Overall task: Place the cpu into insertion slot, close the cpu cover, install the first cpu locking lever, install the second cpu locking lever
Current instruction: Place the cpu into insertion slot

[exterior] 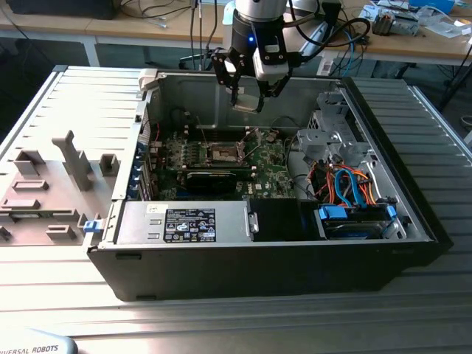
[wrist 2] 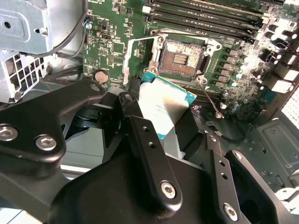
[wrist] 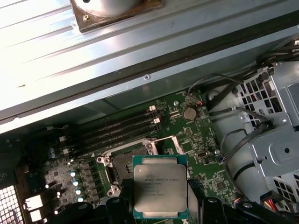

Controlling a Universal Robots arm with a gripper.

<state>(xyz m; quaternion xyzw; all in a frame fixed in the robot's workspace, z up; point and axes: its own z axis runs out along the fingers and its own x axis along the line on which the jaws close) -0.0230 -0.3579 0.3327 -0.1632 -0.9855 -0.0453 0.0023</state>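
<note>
Open computer case (exterior: 258, 274), contents near to far: grey power supply box (exterior: 184, 223); black graphics card (exterior: 214, 178); bare insertion slot (exterior: 223, 153), its cpu cover (wrist 2: 127, 60) swung open beside it; above, the gripper (exterior: 247, 99), jaws pinching the cpu (wrist: 160, 189) by two edges (held clear of the board).

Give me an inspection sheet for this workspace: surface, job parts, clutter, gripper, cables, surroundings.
Surface: ribbed grey metal table carrying an open computer case.
Job's things: cpu held clear of the empty socket; cpu cover swung open; a locking lever unlatched beside the socket.
Clutter: grey fixture blocks at the exterior view's left.
Gripper: gripper shut on the cpu, over the motherboard.
Cables: orange and blue cables by the drive bay.
Surroundings: wooden benches behind.
</note>
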